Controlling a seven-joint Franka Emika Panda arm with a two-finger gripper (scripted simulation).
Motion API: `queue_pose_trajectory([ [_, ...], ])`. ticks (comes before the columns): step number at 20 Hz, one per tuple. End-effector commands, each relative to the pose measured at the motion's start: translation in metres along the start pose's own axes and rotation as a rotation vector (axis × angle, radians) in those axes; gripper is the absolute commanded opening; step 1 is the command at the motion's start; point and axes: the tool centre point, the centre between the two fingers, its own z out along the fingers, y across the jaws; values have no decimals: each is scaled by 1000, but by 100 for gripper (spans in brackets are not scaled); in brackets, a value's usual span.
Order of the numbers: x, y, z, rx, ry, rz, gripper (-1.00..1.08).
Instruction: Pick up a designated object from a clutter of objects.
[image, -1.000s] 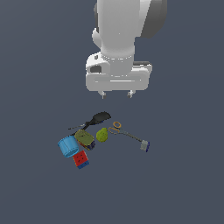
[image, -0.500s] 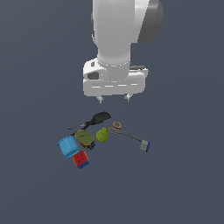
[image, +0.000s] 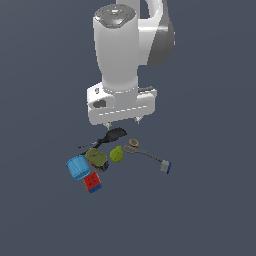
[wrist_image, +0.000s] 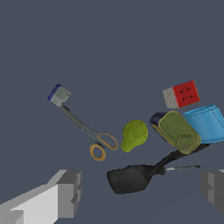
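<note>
The approach is under way: the gripper (wrist_image: 142, 188) hangs spread wide and empty over the black spatula (wrist_image: 131, 178). Beyond it the olive-topped can (wrist_image: 177, 131) lies wedged between the pear (wrist_image: 133, 134) and blue cup (wrist_image: 205, 124). Next it must shift over the can and descend.

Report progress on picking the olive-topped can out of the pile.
Done: nothing is lifted; the olive-topped can lies on the floor against the blue cup, near the red cube. In hand: nothing; the hand hangs open above the black spatula, its fingers spread apart and clear of every item. Left: line up over the can, descend, close on it and lift it out.
</note>
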Motion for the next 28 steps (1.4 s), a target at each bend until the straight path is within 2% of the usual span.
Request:
queue_pose_trajectory([
  [1,3,9,10,-1,1,-51,100],
  [28,7,106,124,-16,-2,-594,100],
])
